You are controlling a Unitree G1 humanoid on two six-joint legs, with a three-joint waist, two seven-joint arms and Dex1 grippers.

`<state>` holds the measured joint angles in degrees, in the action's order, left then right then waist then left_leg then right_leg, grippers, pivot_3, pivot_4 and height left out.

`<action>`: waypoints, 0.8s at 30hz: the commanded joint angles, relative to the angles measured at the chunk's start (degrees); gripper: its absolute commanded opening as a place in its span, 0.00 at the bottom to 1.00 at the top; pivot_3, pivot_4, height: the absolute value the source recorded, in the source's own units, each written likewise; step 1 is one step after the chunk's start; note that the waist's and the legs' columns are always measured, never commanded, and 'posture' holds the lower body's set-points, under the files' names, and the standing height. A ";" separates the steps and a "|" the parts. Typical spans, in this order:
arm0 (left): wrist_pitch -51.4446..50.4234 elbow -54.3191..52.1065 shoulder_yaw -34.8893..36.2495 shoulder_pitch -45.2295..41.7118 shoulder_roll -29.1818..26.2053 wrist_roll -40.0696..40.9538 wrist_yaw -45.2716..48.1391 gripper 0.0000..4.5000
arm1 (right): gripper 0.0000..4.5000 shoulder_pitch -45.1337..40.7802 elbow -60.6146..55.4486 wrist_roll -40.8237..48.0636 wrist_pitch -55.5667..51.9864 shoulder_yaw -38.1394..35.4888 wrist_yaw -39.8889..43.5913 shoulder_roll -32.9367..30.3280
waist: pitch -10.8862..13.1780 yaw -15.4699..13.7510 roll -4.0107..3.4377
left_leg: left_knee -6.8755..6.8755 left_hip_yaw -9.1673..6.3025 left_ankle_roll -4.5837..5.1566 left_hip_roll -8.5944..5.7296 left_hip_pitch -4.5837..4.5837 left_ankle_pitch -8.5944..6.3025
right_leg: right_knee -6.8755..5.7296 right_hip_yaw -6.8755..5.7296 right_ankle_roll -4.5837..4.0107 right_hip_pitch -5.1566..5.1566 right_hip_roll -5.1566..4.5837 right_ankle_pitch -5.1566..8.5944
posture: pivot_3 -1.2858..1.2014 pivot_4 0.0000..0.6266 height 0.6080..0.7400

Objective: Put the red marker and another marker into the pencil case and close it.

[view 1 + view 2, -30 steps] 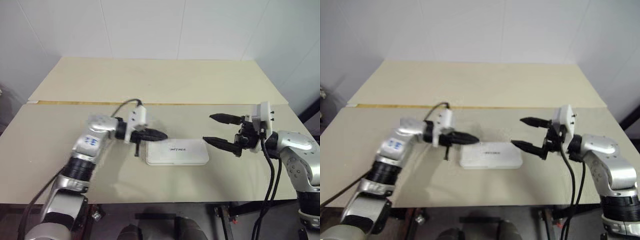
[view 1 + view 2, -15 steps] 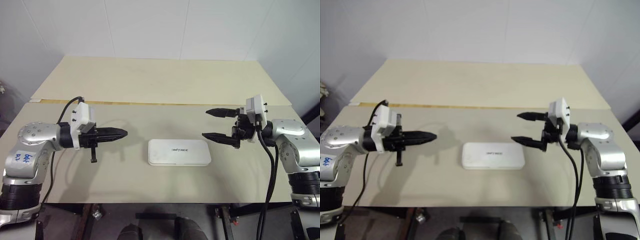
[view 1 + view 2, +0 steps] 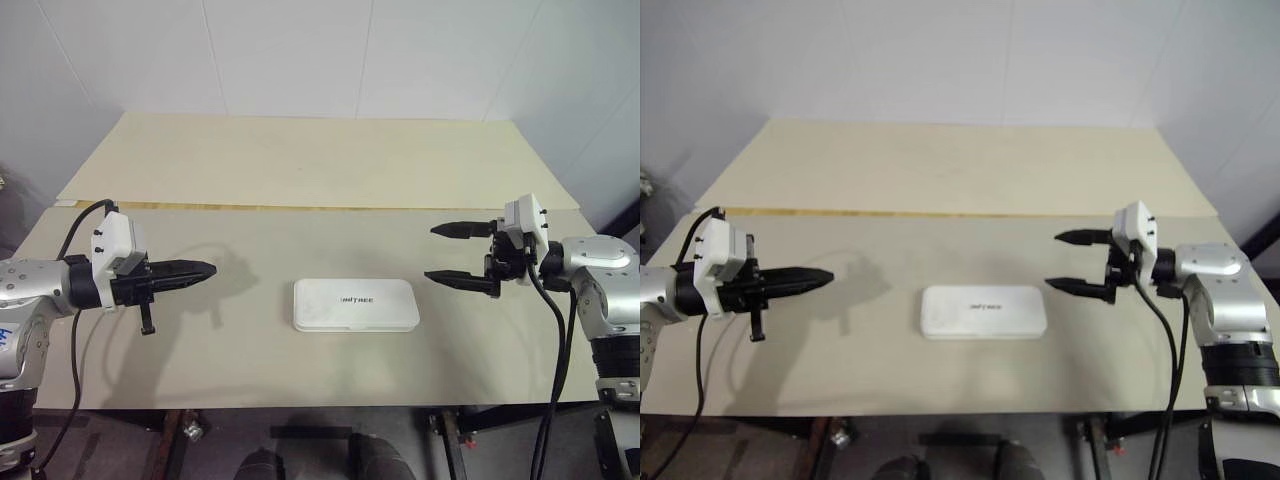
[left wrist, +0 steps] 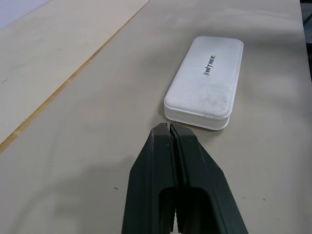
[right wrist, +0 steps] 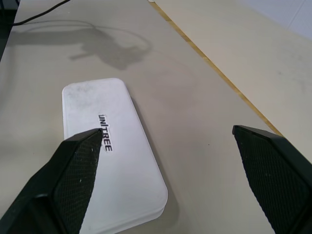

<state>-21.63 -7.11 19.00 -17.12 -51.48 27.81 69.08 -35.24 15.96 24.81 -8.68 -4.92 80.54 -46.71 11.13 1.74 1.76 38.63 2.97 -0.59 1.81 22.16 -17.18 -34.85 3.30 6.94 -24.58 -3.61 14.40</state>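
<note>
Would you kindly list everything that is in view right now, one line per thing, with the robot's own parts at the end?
pencil case: one, white with dark lettering on the lid, lying flat and closed near the middle of the front table, between the two grippers and touching neither.
front table: one, light beige, carrying the pencil case.
rear table: one, light beige, butted against the far edge of the front table.
wall: white panels behind the tables.
left gripper: one, black fingers, jaws together, held above the table to the left of the case, pointing toward it.
right gripper: one, black fingers, jaws wide open and holding nothing, to the right of the case, pointing toward it.
</note>
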 commanded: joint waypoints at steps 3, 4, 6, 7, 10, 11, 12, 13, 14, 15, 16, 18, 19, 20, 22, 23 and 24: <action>-0.28 0.61 -1.54 -1.41 -0.11 2.20 1.05 0.42 | 1.00 1.36 -1.04 -0.75 1.42 -1.95 0.20 -2.59 | 0.00 -0.01 0.00 | -0.05 0.00 0.00 0.00 0.00 0.00 | 0.04 0.00 0.00 0.00 0.00 0.00 | 0.52 0.24 1.00; -0.09 0.96 -1.95 -2.01 0.02 2.21 1.07 0.50 | 1.00 1.77 -1.29 -0.80 1.31 -2.01 0.21 -2.81 | 0.00 -0.01 0.00 | -0.05 0.01 0.00 0.00 0.00 0.00 | 0.05 0.00 0.00 0.00 0.00 0.00 | 0.52 0.24 1.00; 0.15 1.51 -2.71 -2.70 -0.23 2.18 1.52 0.64 | 1.00 2.32 -1.79 -0.59 1.09 -2.31 -0.15 -2.85 | 0.00 -0.03 0.00 | -0.08 0.01 0.00 0.00 0.00 0.00 | 0.05 0.00 0.00 0.00 0.01 0.00 | 0.52 0.24 1.00; 0.12 1.92 -2.90 -3.12 -0.19 2.27 1.54 0.72 | 1.00 2.51 -1.94 -0.64 1.38 -2.36 -0.32 -2.84 | 0.00 -0.03 0.00 | -0.09 0.01 0.00 0.00 0.00 0.00 | 0.04 0.00 0.00 0.00 0.01 0.00 | 0.52 0.24 1.00; 0.08 2.81 -3.30 -3.97 -0.24 2.34 1.72 0.94 | 1.00 2.61 -2.23 -0.62 1.59 -2.44 -0.99 -2.65 | 0.00 0.05 0.00 | -0.09 0.02 0.00 -0.01 -0.01 0.00 | 0.06 0.01 0.00 0.00 0.01 0.00 | 0.52 0.24 1.00; -0.08 2.89 -3.48 -4.07 -0.33 2.39 1.88 0.99 | 1.00 2.56 -2.25 -0.60 1.61 -2.42 -1.11 -2.62 | 0.00 0.14 0.00 | -0.10 0.04 0.00 -0.01 -0.02 0.00 | 0.06 0.02 0.00 0.00 0.02 0.00 | 0.52 0.24 1.00; -0.19 2.96 -3.62 -4.13 -0.40 2.46 2.00 0.99 | 1.00 2.52 -2.24 -0.60 1.65 -2.40 -1.17 -2.60 | 0.00 0.19 0.00 | -0.12 0.05 0.00 0.00 -0.04 0.00 | 0.05 0.03 0.00 0.00 0.02 0.00 | 0.52 0.24 1.00; -0.21 2.88 -3.76 -4.07 -0.52 2.58 2.34 0.99 | 1.00 2.44 -2.26 -0.61 1.79 -2.35 -1.19 -2.57 | 0.00 0.19 0.00 | -0.12 0.05 0.00 0.00 -0.04 0.00 | 0.05 0.03 0.00 -0.01 0.03 0.00 | 0.52 0.24 1.00; -0.11 2.80 -3.87 -4.01 -0.59 2.59 2.52 0.99 | 1.00 2.39 -2.25 -0.62 1.92 -2.31 -1.19 -2.56 | 0.00 0.17 0.00 | -0.13 0.05 0.00 0.01 -0.04 0.00 | 0.05 0.02 0.00 -0.02 0.03 0.00 | 0.52 0.24 1.00; 0.18 2.76 -3.93 -4.01 -0.58 2.40 2.46 0.99 | 1.00 2.33 -2.23 -0.63 2.04 -2.27 -1.22 -2.52 | 0.00 0.14 0.00 | -0.14 0.05 0.00 0.01 -0.04 0.00 | 0.05 0.02 -0.01 -0.02 0.03 0.00 | 0.52 0.24 1.00; 0.34 2.60 -3.83 -4.01 -0.41 2.31 2.13 0.99 | 1.00 2.29 -2.23 -0.59 2.06 -2.25 -1.22 -2.51 | 0.00 0.09 0.00 | -0.14 0.05 0.00 0.01 -0.04 0.00 | 0.05 0.02 -0.01 -0.02 0.03 0.01 | 0.52 0.24 1.00; 0.90 2.27 -3.67 -3.91 0.01 1.97 1.42 0.99 | 1.00 2.05 -2.14 -0.48 2.03 -2.20 -1.27 -2.38 | 0.00 0.04 0.00 | -0.14 0.05 0.00 0.00 -0.04 0.00 | 0.07 0.02 -0.01 -0.02 0.02 0.01 | 0.52 0.24 1.00; 1.65 2.12 -3.70 -3.77 0.21 1.62 1.18 0.99 | 1.00 1.87 -2.03 -0.60 2.20 -2.10 -1.34 -2.29 | 0.00 0.03 0.00 | -0.14 0.05 0.00 0.00 -0.04 0.00 | 0.08 0.02 -0.01 -0.02 0.02 0.01 | 0.52 0.24 1.00; 2.24 2.06 -3.76 -3.66 0.30 1.39 1.04 0.99 | 1.00 1.76 -1.95 -0.69 2.33 -2.03 -1.41 -2.23 | 0.00 0.02 0.00 | -0.14 0.05 0.00 0.00 -0.03 0.00 | 0.08 0.02 -0.01 -0.02 0.01 0.01 | 0.52 0.24 1.00; 3.68 1.94 -4.23 -3.68 0.52 0.51 0.39 0.99 | 1.00 1.55 -1.23 -0.85 2.87 -2.01 -1.04 -2.40 | 0.00 0.00 0.00 | -0.15 0.05 0.00 0.00 -0.03 0.00 | 0.08 0.02 -0.01 -0.02 0.01 0.01 | 0.52 0.24 1.00; 4.41 2.04 -4.40 -3.76 0.57 0.22 0.33 0.99 | 1.00 1.26 -0.80 -1.07 3.24 -1.92 -0.89 -2.47 | 0.00 0.00 0.00 | -0.16 0.05 0.00 0.00 -0.03 0.00 | 0.08 0.02 -0.01 -0.02 0.01 0.01 | 0.52 0.24 1.00; 5.19 2.15 -4.73 -4.06 0.72 -0.29 -0.01 0.99 | 1.00 0.77 0.03 -1.30 3.68 -1.81 -0.51 -2.62 | 0.00 0.01 0.00 | -0.17 0.05 0.00 0.00 -0.03 0.00 | 0.08 0.02 -0.01 -0.02 0.01 0.00 | 0.52 0.24 1.00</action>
<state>-18.14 -3.79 14.27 -20.22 -50.60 28.03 69.57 -33.03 16.18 23.26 -6.31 -5.09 79.50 -48.28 11.13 1.75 1.76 38.46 3.03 -0.60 1.80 22.13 -17.18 -34.76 3.33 6.93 -24.60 -3.60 14.40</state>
